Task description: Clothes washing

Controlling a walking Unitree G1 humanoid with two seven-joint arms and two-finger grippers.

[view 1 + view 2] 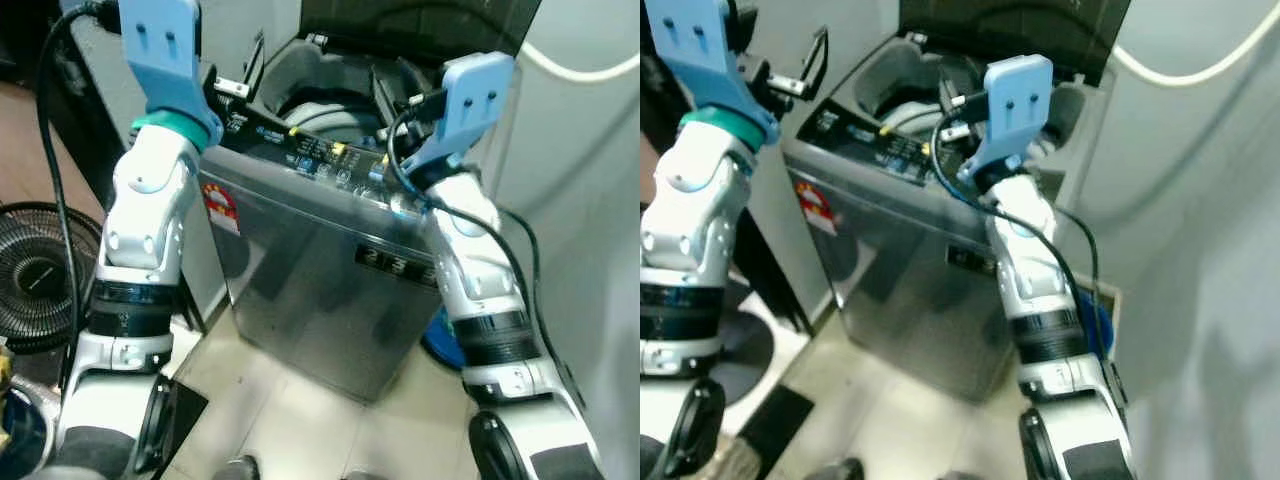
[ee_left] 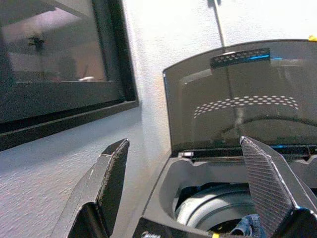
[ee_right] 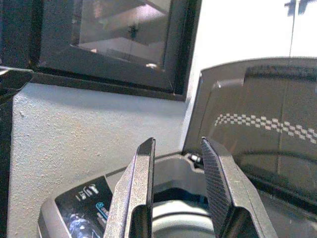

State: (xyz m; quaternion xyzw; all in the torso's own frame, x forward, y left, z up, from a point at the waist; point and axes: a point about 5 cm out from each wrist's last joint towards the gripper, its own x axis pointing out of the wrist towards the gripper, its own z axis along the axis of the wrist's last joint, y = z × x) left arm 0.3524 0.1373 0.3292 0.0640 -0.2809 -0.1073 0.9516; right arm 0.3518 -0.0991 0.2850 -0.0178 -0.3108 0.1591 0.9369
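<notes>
A grey top-loading washing machine (image 1: 320,260) stands in front of me with its dark lid (image 2: 237,99) raised. Its drum (image 2: 213,208) is in sight, and a bit of blue cloth (image 2: 247,225) lies at the drum's edge. My left gripper (image 2: 183,141) is held high over the machine's left front corner, fingers spread wide with nothing between them. My right gripper (image 3: 176,141) hovers above the control panel (image 1: 320,155) near the right front of the opening. A narrow gap separates its fingers, and nothing is held.
A black floor fan (image 1: 35,275) stands on the left. A white wall (image 1: 590,200) with a white hose (image 1: 580,65) closes in on the right. A blue object (image 1: 440,345) sits low to the right of the machine. A dark-framed window (image 2: 59,59) is behind. Light tile floor (image 1: 290,420) lies in front.
</notes>
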